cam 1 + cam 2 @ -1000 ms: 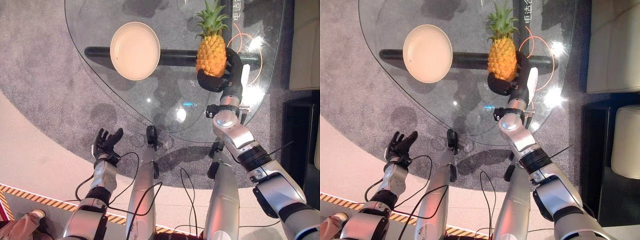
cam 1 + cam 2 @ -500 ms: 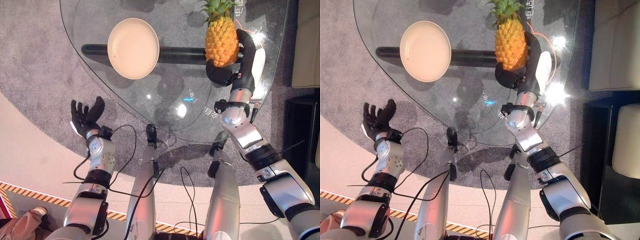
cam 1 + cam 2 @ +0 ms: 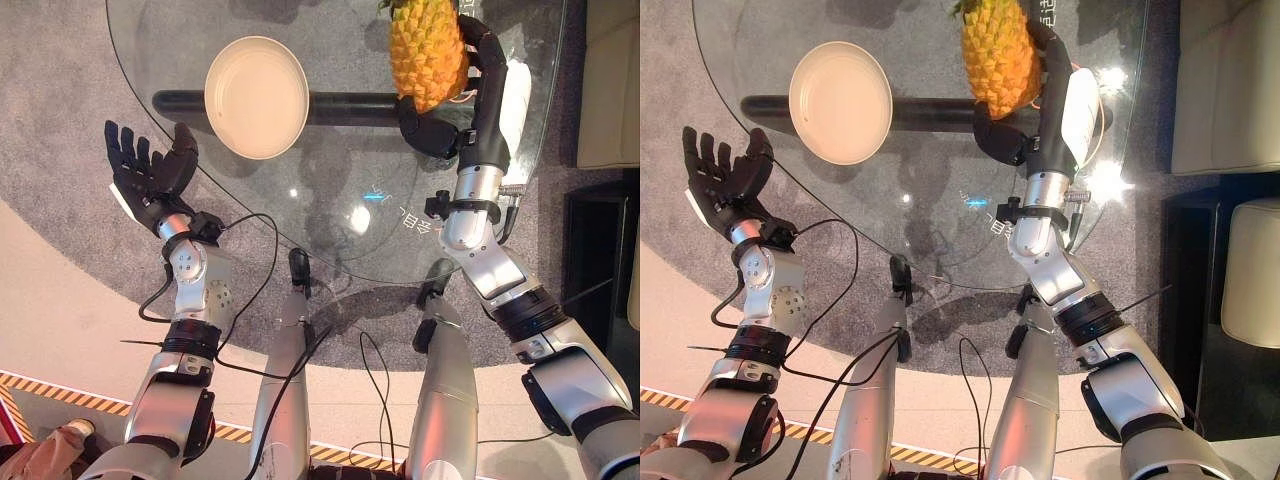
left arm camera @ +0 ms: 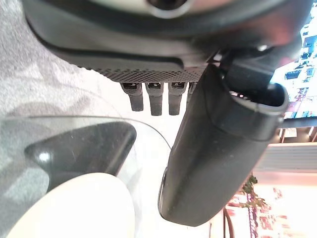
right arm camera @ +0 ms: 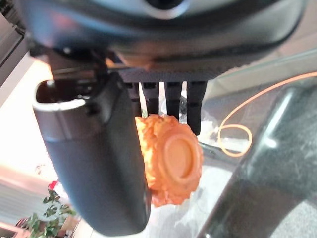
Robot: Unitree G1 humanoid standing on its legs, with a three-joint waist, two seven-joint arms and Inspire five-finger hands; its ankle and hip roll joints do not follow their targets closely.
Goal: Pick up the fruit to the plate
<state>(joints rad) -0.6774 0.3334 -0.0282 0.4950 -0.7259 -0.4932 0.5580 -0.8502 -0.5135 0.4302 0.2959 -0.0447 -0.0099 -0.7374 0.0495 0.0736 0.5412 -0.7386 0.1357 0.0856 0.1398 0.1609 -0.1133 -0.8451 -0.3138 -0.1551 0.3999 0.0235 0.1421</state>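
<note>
I have one pineapple (image 3: 427, 52) clamped in my right hand (image 3: 452, 130), above the glass tabletop (image 3: 340, 200).
Eye views: one empty plate (image 3: 256, 97) lies apart on the glass; my left hand (image 3: 150, 175) hangs spread beside the rim. Right wrist view: fingers and thumb wrap the fruit's base.

The plate (image 3: 256, 96) lies on the glass surface (image 3: 330, 215), toward its left side. The pineapple (image 3: 427, 52) is to the right of the plate, well apart from it, in the right hand (image 3: 455, 120) above the surface. The left hand (image 3: 148, 175) is off the surface's left edge, near the plate, over the carpet (image 3: 70, 120).
</note>
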